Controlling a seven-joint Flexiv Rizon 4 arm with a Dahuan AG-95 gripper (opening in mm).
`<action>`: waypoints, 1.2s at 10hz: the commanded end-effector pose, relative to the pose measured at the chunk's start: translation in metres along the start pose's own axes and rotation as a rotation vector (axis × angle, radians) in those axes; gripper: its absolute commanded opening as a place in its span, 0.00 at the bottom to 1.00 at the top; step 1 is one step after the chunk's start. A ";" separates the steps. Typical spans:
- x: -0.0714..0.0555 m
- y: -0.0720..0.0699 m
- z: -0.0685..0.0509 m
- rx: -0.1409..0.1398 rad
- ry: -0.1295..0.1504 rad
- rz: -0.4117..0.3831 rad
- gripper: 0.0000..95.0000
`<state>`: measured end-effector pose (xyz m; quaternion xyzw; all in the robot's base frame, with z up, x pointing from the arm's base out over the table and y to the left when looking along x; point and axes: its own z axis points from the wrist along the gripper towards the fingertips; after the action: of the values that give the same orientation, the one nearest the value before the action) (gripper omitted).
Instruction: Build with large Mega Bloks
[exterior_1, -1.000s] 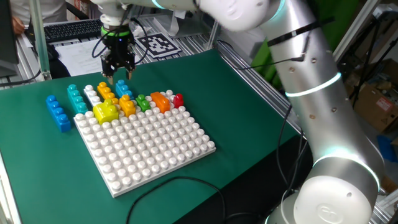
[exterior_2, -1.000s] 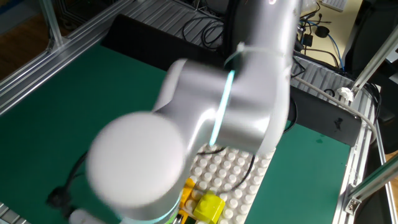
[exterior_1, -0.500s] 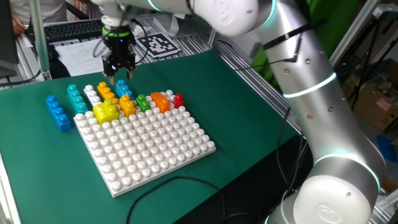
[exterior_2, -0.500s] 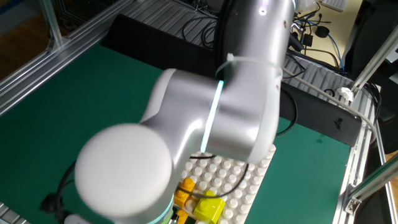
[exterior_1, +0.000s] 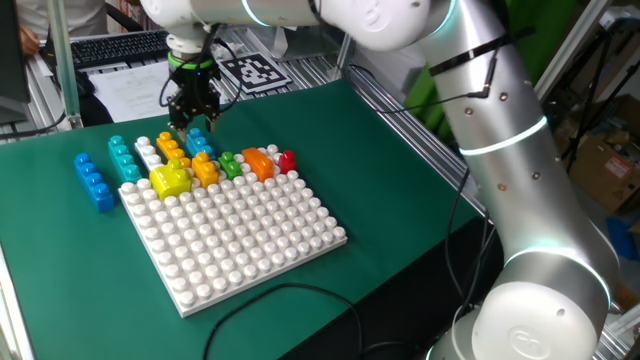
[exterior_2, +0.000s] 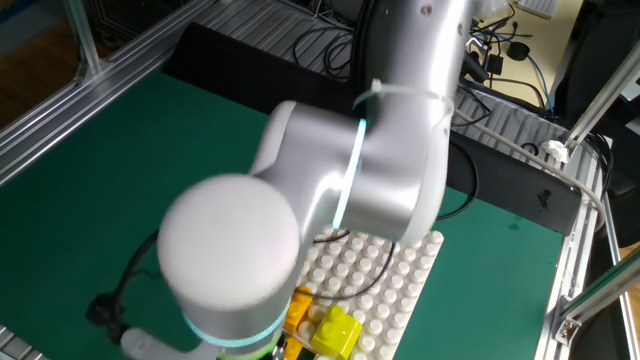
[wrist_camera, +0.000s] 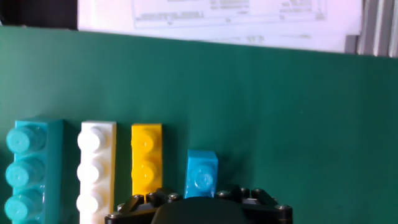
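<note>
Several large Mega Bloks line the far edge of the white baseplate (exterior_1: 240, 230): teal (exterior_1: 123, 158), white (exterior_1: 148, 152), orange-yellow (exterior_1: 172, 148), a small blue one (exterior_1: 198, 143), a yellow block (exterior_1: 170, 180), orange (exterior_1: 205, 170), green (exterior_1: 230, 165), orange (exterior_1: 258, 162) and red (exterior_1: 287, 160); a long blue one lies on the mat to the left. My gripper (exterior_1: 193, 122) hangs just above the small blue brick, fingers apart and nothing between them. In the hand view the teal (wrist_camera: 28, 162), white (wrist_camera: 96, 165), yellow (wrist_camera: 146, 158) and small blue (wrist_camera: 202, 171) bricks lie below; the fingertips are hidden.
Green mat (exterior_1: 400, 180) covers the table. Papers and a printed marker (exterior_1: 250, 70) lie beyond its far edge. In the other fixed view the arm's elbow (exterior_2: 300, 220) blocks most of the baseplate (exterior_2: 400, 270); a yellow block (exterior_2: 335, 330), orange bricks and some white studs peek out.
The gripper has drifted slightly to the right above the row of bricks. The arm's elbow has swung a little in the other fixed view. No brick has moved.
</note>
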<state>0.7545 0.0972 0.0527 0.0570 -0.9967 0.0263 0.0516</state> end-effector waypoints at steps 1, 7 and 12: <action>0.004 -0.001 0.003 0.006 -0.016 -0.009 0.60; 0.005 -0.011 0.013 0.023 -0.029 -0.037 0.40; 0.008 -0.019 0.025 0.003 -0.032 0.011 0.40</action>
<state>0.7463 0.0758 0.0274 0.0494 -0.9978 0.0273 0.0349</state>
